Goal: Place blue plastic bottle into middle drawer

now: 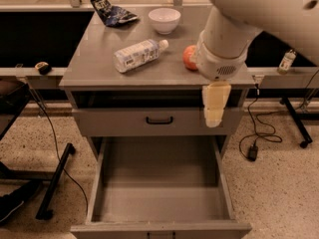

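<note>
The blue plastic bottle [138, 55] lies on its side on the grey cabinet top [99, 59], left of centre, with its white cap pointing right. The middle drawer [159, 195] is pulled out below, and its bare grey floor holds nothing. My gripper [215, 106] is cream-coloured and hangs from the large white arm [234, 29]. It is in front of the right end of the closed drawer front, to the right of the bottle and lower than it, and it holds nothing that I can see.
A red apple [188, 57] is partly hidden behind the arm. A white bowl [164, 19] and a dark blue snack bag [112, 11] sit at the back of the top. The closed drawer front has a black handle [159, 119]. A tiny bottle [286, 61] stands far right. Cables [254, 143] lie on the floor.
</note>
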Tool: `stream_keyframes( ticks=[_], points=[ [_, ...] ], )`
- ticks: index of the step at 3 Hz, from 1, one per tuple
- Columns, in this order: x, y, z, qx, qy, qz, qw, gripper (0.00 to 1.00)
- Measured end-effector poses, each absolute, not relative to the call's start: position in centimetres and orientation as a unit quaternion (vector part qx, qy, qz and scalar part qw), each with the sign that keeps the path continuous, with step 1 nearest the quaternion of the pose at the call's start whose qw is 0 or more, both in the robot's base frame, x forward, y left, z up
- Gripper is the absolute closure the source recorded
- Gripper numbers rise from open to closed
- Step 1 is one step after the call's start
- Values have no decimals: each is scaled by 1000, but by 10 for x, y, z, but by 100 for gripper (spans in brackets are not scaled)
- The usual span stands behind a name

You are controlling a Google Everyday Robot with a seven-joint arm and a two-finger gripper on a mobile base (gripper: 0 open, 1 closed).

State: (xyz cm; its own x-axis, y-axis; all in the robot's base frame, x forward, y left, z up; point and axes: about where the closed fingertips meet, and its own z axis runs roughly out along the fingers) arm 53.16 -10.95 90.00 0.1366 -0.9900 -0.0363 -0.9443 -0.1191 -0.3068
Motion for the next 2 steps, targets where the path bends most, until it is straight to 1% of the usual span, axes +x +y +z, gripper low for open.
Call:
stream_keyframes(
  ticks=[1, 2],
  points=[
    [533, -109, 900, -748, 644, -90, 131, 0],
    [548, -102, 914, -769, 614, -97, 149, 0]
  ],
)
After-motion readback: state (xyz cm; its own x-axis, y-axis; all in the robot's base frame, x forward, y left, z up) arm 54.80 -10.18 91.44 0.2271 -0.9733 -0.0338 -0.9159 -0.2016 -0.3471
